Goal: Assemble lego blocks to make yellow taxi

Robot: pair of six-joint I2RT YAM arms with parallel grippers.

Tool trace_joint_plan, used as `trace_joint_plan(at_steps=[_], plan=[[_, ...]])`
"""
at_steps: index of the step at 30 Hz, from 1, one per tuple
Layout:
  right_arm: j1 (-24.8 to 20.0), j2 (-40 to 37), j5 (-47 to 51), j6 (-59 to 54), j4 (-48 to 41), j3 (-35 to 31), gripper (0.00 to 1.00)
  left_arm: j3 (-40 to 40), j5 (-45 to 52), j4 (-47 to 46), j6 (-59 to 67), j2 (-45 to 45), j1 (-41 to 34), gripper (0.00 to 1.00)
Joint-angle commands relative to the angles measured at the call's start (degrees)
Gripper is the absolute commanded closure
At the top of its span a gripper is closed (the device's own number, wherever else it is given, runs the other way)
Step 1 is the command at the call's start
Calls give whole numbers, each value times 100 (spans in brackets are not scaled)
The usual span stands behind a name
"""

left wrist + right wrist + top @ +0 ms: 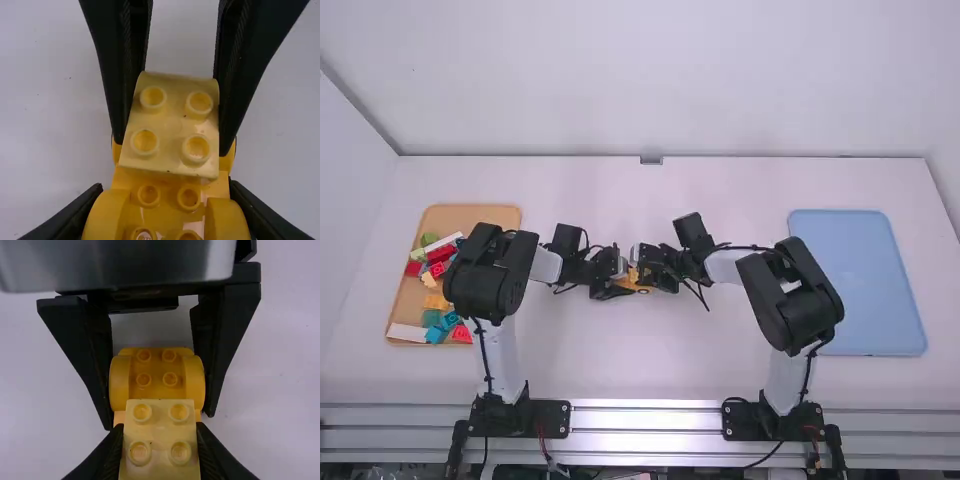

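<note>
Over on the left we have a tan tray [470, 214], with red blocks [441, 254], green blocks [428, 239] and blue blocks [450, 320] bunched in it. Out right, a blue tray [860, 285] lies flat on the white table [650, 360]. Small grey fitting [651, 160] at the back edge, pale wall [650, 80] behind, metal rails [645, 420] along the front!

Behind your white table [670, 375] stands a pale back wall [650, 80]; left of the table, a side wall [350, 200]; along its near edge, metal rails [645, 419].
</note>
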Motion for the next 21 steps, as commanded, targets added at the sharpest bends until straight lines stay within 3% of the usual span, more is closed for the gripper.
trace_joint_plan(at_steps=[1, 11, 17, 21], plan=[[-87, 68, 186, -15, -116, 0, 72, -92, -33, -50, -57, 92, -26, 62], [-114, 68, 188, -33, -179, 0, 66, -92, -33, -48, -57, 92, -26, 62], [-118, 68, 181, -11, -179, 0, 46, -92, -33, -48, -57, 92, -26, 62], [-103, 68, 184, -15, -175, 2, 44, -92, -33, -48, -57, 92, -26, 62]])
